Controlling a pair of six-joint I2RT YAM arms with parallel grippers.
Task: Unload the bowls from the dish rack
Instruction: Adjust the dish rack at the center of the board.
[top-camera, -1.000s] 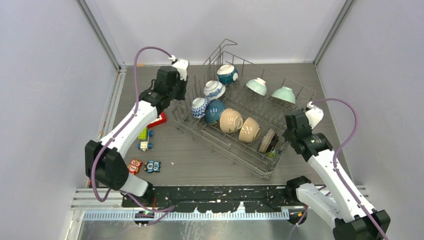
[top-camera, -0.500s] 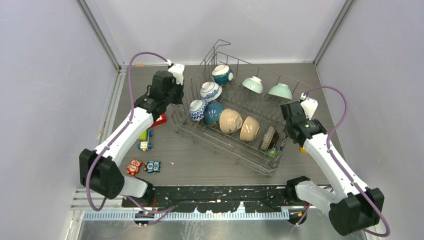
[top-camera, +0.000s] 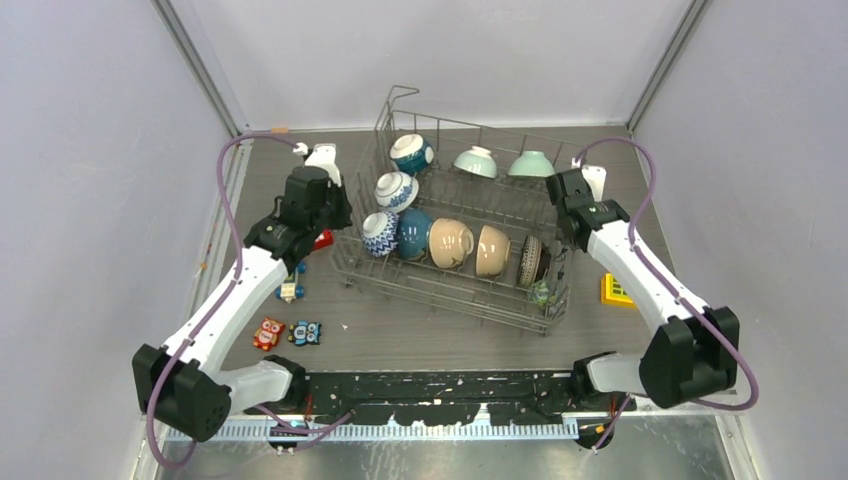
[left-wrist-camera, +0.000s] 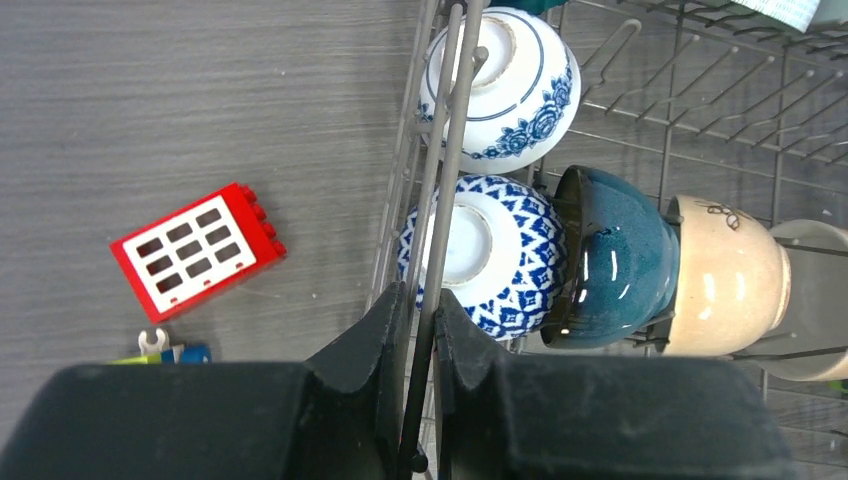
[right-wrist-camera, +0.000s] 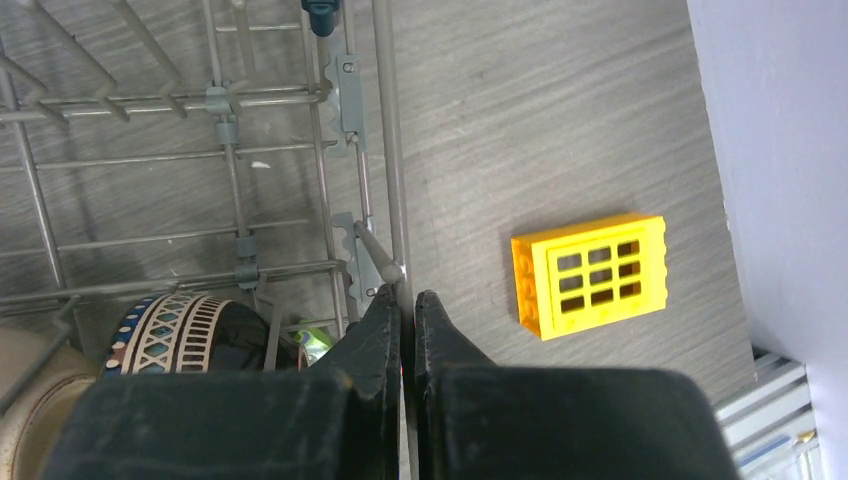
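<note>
Top view, rack: the grey wire dish rack (top-camera: 452, 297) sits mid-table at a slant, between the two arms.
Top view, bowls: nine bowls stand on edge among its tines. Three blue-and-white bowls (top-camera: 396, 188) are at the left end. A teal bowl (top-camera: 412, 232), two cream bowls (top-camera: 449, 242) and a brown ribbed bowl (top-camera: 529, 260) line the near row. Two mint bowls (top-camera: 475, 160) stand at the far side. None is out of the rack yet.
Top view, arms: the left gripper (top-camera: 340, 222) meets the rack's left end and the right gripper (top-camera: 566, 228) its right end.
Top view, clutter: toy blocks (top-camera: 290, 290) lie on the table to the left, and a yellow block (top-camera: 615, 290) to the right.
Left wrist, hand: the left gripper (left-wrist-camera: 420, 330) is pinched tight on the rack's rim wire, which runs up between its fingers.
Left wrist, nearby: one blue-and-white bowl sits just inside the rim, touching the teal bowl. A red block (left-wrist-camera: 195, 250) lies outside on the table.
Right wrist, hand: the right gripper (right-wrist-camera: 405, 310) is clamped on the rim wire at the right end.
Right wrist, nearby: the brown ribbed bowl is just inside the rim; the yellow block lies apart from it.
Handling: the bowls look like glazed ceramic, so probably hard, slick, weighty for their size and easily chipped. The lip seems the best hold, with one finger inside and one outside.
Rack: the wire looks stiff, and moving the loaded rack would likely make the bowls knock together.
</note>
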